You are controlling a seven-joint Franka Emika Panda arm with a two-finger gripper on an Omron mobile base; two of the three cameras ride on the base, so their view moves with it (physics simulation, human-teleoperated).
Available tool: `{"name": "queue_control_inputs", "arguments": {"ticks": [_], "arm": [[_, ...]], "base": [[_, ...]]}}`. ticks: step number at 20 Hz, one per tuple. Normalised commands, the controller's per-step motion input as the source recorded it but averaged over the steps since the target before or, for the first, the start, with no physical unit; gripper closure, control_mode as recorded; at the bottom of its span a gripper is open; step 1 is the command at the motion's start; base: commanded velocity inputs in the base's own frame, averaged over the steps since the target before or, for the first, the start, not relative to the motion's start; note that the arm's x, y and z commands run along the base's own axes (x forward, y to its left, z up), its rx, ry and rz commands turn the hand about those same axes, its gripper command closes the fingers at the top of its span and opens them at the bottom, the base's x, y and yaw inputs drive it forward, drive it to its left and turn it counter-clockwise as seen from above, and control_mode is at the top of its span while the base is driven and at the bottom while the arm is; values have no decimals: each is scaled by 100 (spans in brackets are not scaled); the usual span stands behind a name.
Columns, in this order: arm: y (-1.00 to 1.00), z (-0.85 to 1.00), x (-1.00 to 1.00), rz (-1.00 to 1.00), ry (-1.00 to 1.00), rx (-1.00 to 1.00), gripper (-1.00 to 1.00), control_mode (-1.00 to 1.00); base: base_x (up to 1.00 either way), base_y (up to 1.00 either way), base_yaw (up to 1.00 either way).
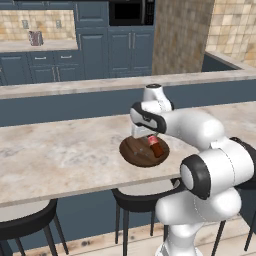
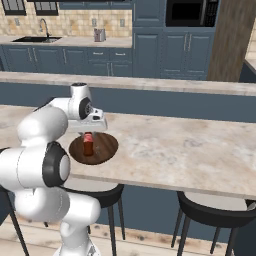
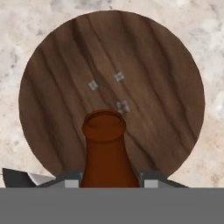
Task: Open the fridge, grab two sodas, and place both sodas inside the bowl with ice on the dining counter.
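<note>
The bowl [image 1: 144,151] sits on the table [image 1: 60,155], a long marbled slab, near its front edge and well in from both ends; bare stone lies open to either side of it and behind it, up to the raised ledge [image 1: 100,84] along the far side. Black stools [image 2: 212,212] stand under the front edge, below the level of the work. The cola bottle [image 3: 109,151] hangs over the bowl, inside its rim; from the right base view it stands close to upright, its long axis vertical and its neck toward the hand, while the left base view shows it leaning slightly. In the hand view its open brown mouth faces the camera, with the bowl's wooden floor behind it and a few small pale bits [image 3: 118,77] lying near the middle. The pincer [image 3: 109,183] is closed on the bottle, one dark fingertip at each side of its body. Whether the bottle's base touches the wood I cannot tell.
</note>
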Motion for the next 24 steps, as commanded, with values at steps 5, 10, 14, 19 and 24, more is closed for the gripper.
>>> {"name": "queue_control_inputs", "arguments": {"ticks": [5,10,14,19,24], "arm": [[0,-13,4,1,5,-1,100,-100],[0,-2,0,0,0,-1,100,-100],[0,-12,0,0,0,-2,100,-100],[0,-18,0,0,0,-3,100,-100],[0,-19,3,0,0,-1,100,-100]], "base": [[0,0,0],[0,0,0],[0,0,0],[0,0,0],[0,0,0]]}}
